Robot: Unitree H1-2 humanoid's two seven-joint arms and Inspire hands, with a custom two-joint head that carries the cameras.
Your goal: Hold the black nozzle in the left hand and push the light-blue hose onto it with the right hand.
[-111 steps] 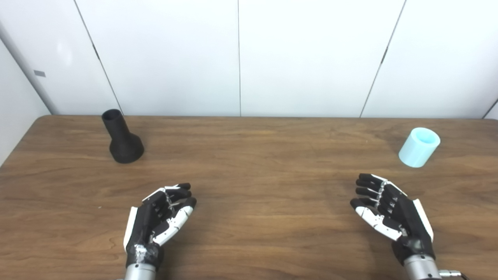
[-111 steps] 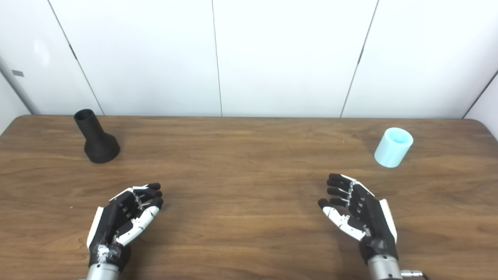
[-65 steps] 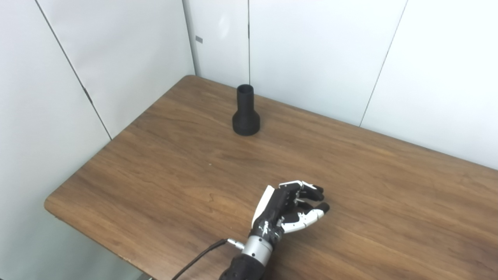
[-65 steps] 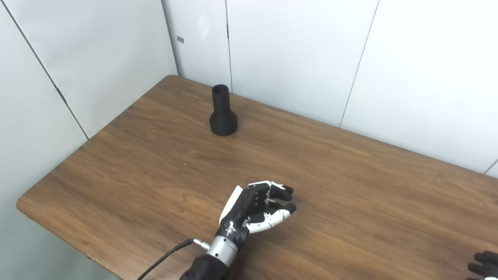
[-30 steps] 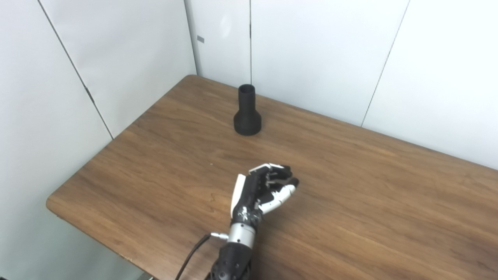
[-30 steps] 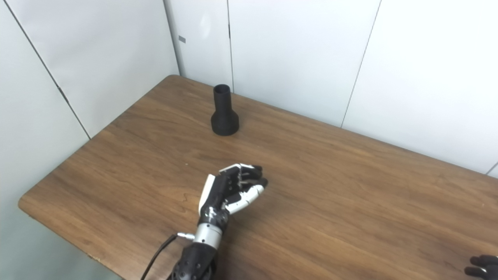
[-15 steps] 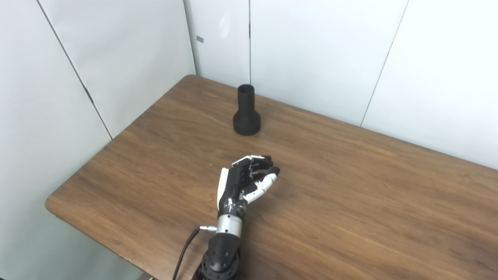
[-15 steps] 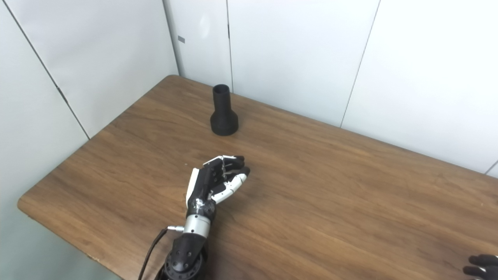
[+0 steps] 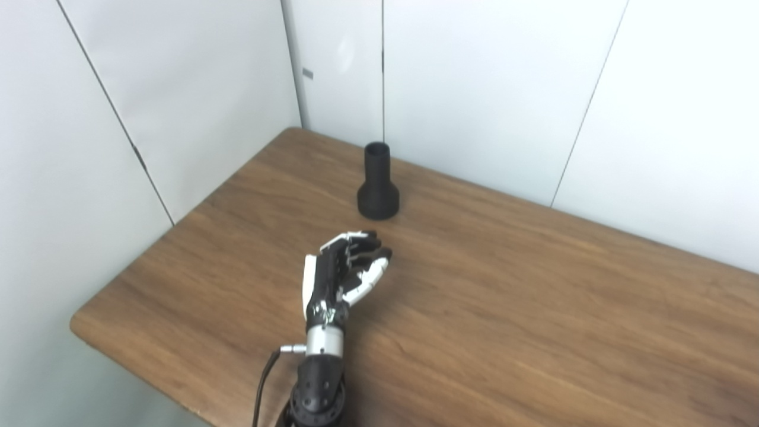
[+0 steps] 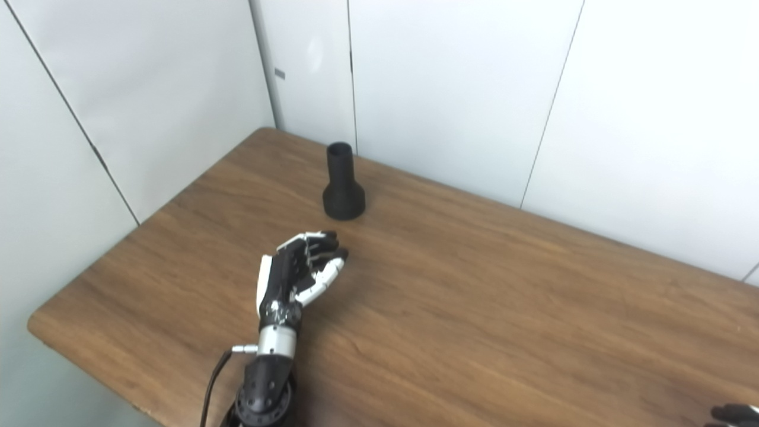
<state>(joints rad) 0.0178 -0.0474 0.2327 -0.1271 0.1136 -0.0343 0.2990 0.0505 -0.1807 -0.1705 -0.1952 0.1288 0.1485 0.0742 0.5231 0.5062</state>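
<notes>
Near the far left corner of the wooden table (image 9: 533, 308), the black nozzle (image 9: 378, 191) is seen standing upright on its wide flared base, with its narrow open neck turned upward. It is set close to the back edge, just in front of the white panelled wall (image 9: 486, 89), and nothing is touching it. The left hand (image 9: 338, 276) is held above the tabletop nearer the camera than the nozzle, near it but clearly apart from it. Its fingers (image 9: 362, 243) are close together and lightly curled, pointed toward the nozzle, and nothing is held in them. The forearm is extended from the bottom edge of the picture, and a dark cable (image 9: 264, 379) is seen trailing from the wrist. Of the right hand (image 10: 734, 413), only a few dark fingertips are shown at the lower right corner of the right eye view, so it cannot be told whether it is spread or closed. The light-blue hose is not shown in either view.
</notes>
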